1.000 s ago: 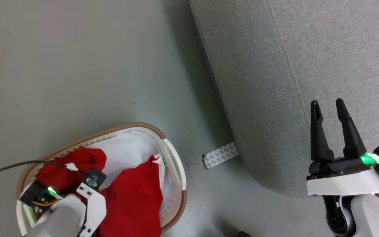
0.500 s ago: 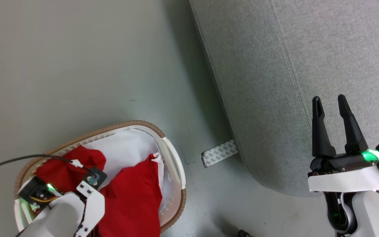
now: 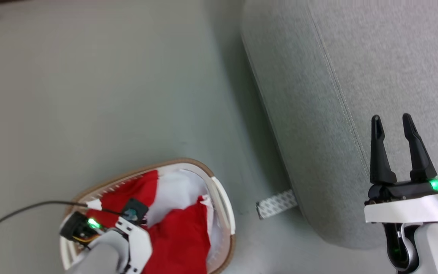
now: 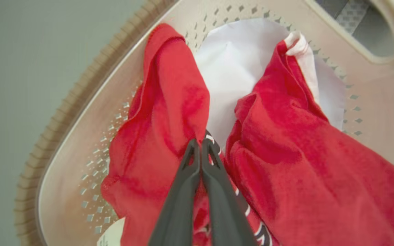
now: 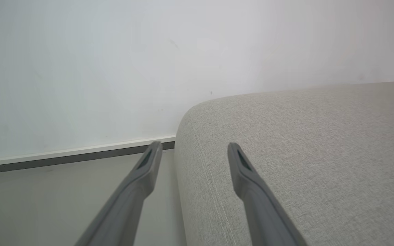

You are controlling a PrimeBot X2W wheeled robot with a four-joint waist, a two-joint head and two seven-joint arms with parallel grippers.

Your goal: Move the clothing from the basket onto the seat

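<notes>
The white perforated basket [image 3: 181, 161] with a brown rim stands on the floor at lower left, and its inner wall [image 4: 371, 102] faces the left wrist camera. Inside lie a red jersey [image 4: 286, 153] with lettering near its lower edge, a second red fold [image 4: 162, 112] and a pale whitish piece [image 4: 231, 65]. My left gripper [image 4: 200, 142] reaches down into the basket, its fingers shut on red fabric at the jersey's edge. Over the grey woven seat [image 3: 356, 76] at right, my right gripper [image 3: 391, 118] stands open with nothing in it.
A grey patterned strip [image 3: 276, 203] lies on the floor against the seat's base, between basket and seat. A black cable [image 3: 21, 213] trails left from my left wrist. In the right wrist view a white wall and baseboard [image 5: 74, 155] stand beyond the seat's rounded corner.
The head camera has shifted, so basket and seat sit further right and lower. The left red fold now bunches higher, close to the basket's far rim. The right gripper stays open.
</notes>
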